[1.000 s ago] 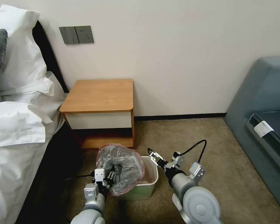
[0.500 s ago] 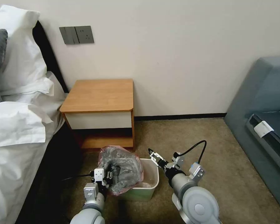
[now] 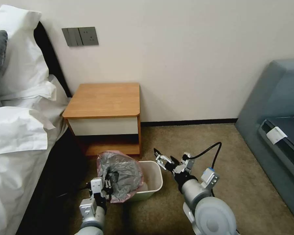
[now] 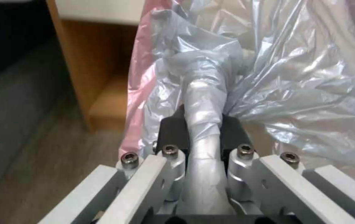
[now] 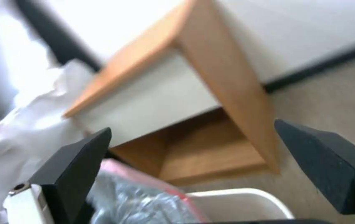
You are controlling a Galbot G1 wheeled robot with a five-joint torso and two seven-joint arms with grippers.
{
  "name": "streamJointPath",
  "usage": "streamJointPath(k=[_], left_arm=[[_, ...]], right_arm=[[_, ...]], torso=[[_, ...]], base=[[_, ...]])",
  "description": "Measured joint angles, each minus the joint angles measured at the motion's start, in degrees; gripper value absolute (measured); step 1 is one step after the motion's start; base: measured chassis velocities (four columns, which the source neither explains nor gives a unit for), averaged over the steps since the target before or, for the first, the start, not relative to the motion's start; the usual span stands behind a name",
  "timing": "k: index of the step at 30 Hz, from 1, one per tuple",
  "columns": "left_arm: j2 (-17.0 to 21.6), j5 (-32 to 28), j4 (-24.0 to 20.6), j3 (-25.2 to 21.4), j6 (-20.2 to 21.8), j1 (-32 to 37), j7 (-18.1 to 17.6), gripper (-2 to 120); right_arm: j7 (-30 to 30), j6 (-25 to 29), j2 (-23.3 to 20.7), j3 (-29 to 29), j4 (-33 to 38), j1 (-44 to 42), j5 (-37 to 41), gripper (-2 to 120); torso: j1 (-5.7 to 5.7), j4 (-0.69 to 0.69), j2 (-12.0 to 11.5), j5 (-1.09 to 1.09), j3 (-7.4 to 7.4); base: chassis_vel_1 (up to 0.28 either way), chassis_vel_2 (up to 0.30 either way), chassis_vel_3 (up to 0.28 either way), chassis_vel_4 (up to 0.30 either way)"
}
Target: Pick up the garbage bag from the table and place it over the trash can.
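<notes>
The table (image 3: 104, 99) stands against the wall, with the cream trash can (image 3: 152, 182) on the carpet before it. The garbage bag (image 3: 121, 174), crinkled grey with pink edges, bulges over the can's left rim. The left end effector (image 3: 103, 189) pinches a twisted fold of it, seen close in the left wrist view (image 4: 204, 137). The right end effector (image 3: 163, 160) hovers beside the can, fingers (image 5: 76, 165) apart.

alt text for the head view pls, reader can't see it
The left gripper, shut on the garbage bag, holds it bunched over the left side of the trash can on the carpet before the table. The right gripper hovers open beside the can's right rim.
</notes>
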Motion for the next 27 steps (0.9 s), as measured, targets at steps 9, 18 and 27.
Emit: streamJointPath(k=[9,18,27], left_arm=[[-0.2,0.24,-2.97,-2.33,-3.4,0.88,1.47,9],[0.49,0.26,-4.96,-3.78,-4.89,1.62,2.41,9],[0.69,0.36,-6.76,-4.64,-5.59,2.26,3.98,9]], right_arm=[[-4.3,-1.23,-4.91,-6.61,-0.9,5.82,1.02,100],[-3.95,-2.6,-4.52,-12.47,-2.51,7.29,-0.53,100],[-4.97,-1.85,-1.16,-14.59,-8.06,10.82,-5.47,100]], torso=[[0.0,0.01,0.0,0.0,0.0],[0.0,0.01,0.0,-0.01,0.0],[0.0,0.0,0.0,-0.01,0.0]], base=[[0.0,0.0,0.0,0.0],[0.0,0.0,0.0,0.0],[0.0,0.0,0.0,0.0]])
